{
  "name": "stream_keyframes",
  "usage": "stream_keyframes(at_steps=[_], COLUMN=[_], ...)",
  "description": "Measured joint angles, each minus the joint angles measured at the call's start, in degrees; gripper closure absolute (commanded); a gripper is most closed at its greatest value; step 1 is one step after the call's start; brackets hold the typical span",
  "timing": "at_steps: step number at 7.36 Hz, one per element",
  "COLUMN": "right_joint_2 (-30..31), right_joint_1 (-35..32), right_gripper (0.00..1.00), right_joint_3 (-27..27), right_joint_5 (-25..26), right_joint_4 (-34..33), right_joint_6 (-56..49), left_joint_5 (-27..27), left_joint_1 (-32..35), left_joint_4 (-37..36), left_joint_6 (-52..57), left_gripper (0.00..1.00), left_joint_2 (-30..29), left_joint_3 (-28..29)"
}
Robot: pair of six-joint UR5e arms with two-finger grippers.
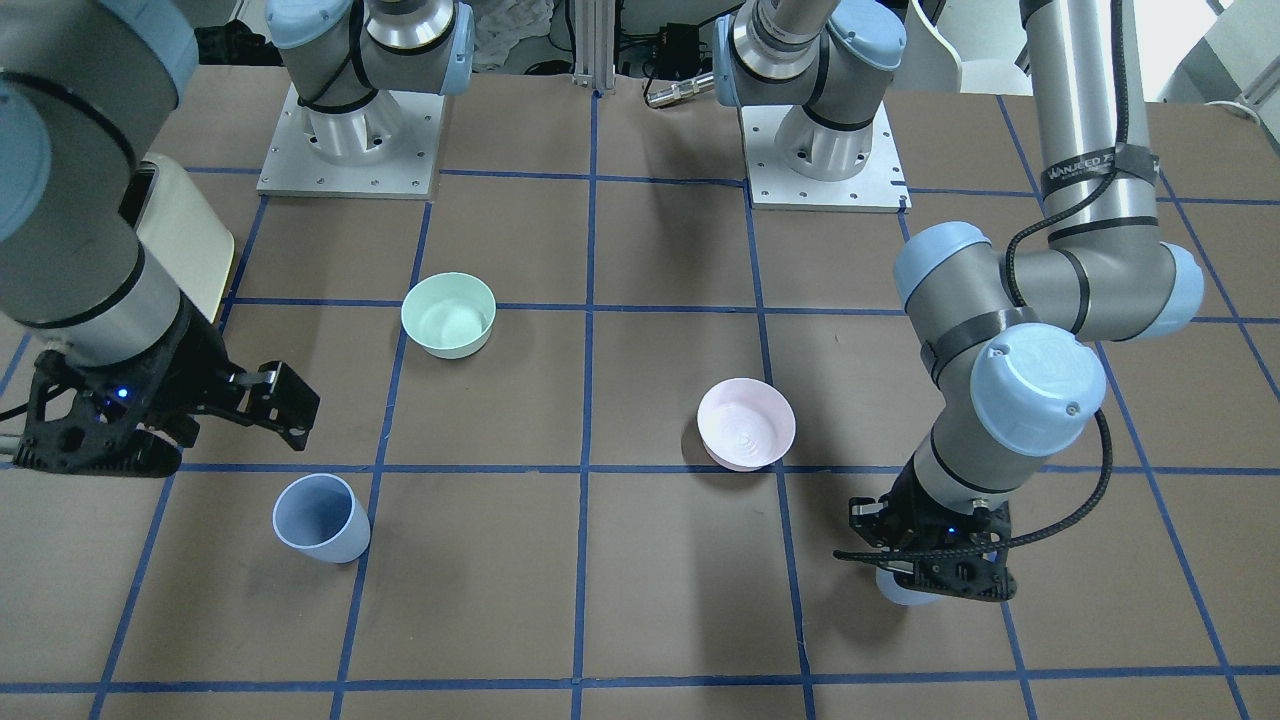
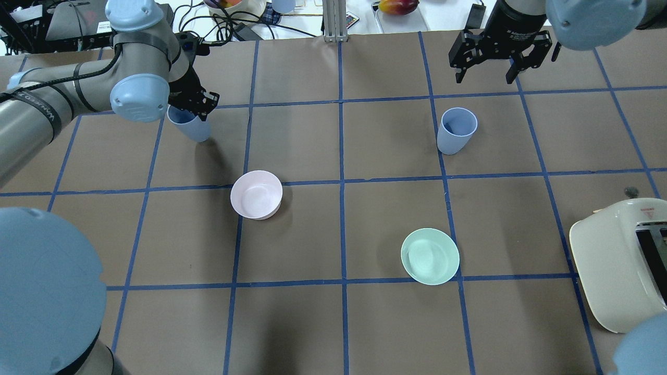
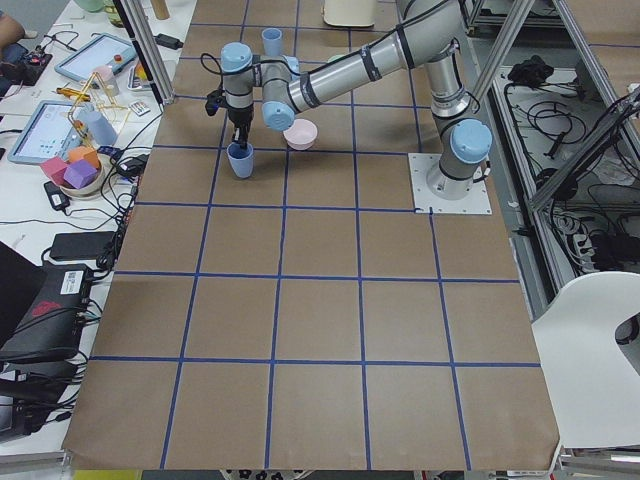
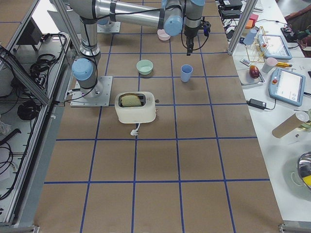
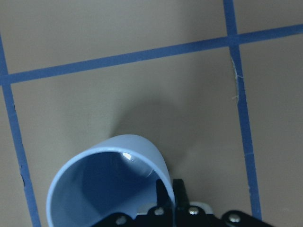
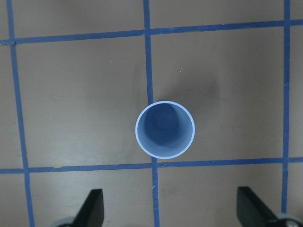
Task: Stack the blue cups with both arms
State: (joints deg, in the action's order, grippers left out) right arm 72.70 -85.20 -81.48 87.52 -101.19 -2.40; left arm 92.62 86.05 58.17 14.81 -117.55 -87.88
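Table (image 2: pixel 312 323): is carrying everything, brown and gridded with blue tape.
Left arm (image 2: pixel 41 109): is reaching past the pink bowl (image 2: pixel 256 194) on the side away from the robot.
Right arm (image 1: pixel 70 250): is hanging far to the pink bowl's right.
Toaster (image 4: pixel 137 110): is sitting farthest right of the pink bowl, nearer the robot.
Left hand (image 5: pixel 170 191): is clenching the rim of the held blue cup (image 2: pixel 190 126), one finger inside, one outside.
Right hand (image 2: pixel 483 75): is hovering released, fingers wide apart, just beyond the free blue cup (image 2: pixel 457 130).
Mint-green bowl (image 2: pixel 430 256): is resting right of the pink bowl, nearer the robot.
Held blue cup: is sitting left of and beyond the pink bowl.
Free blue cup: is standing upright, well right of the pink bowl.
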Motion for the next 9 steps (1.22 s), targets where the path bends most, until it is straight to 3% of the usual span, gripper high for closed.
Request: stream_keyframes(at_steps=[3,5,7,9], right_joint_2=[-6.63,-9.42,-10.37,-10.31], right_joint_1=[2.88,3.46,3.58,3.63], right_gripper=[0.0,0.0,0.0,0.0], right_joint_3=[-0.17,-0.64,-3.87,-8.55], right_joint_5=[0.19,-0.03,-0.12,0.11], right_joint_4=[-5.65,-7.52,-10.12,-15.67], right_joint_6=[-4.45,-4.87,-4.62,-4.94], left_joint_5=[-0.4,-1.98,-4.57,-6.03], left_joint_1=[9.97,17.88,23.38,25.57], left_joint_4=[4.55,5.88,5.78,5.15], left_joint_6=[-8.02,-20.3,-29.52,-31.7], left_gripper=[1.0,1.0,1.0,1.0], left_joint_2=[-0.33,-1.06,-1.82,-2.62], left_joint_3=[4.15,4.5,4.2,2.84])
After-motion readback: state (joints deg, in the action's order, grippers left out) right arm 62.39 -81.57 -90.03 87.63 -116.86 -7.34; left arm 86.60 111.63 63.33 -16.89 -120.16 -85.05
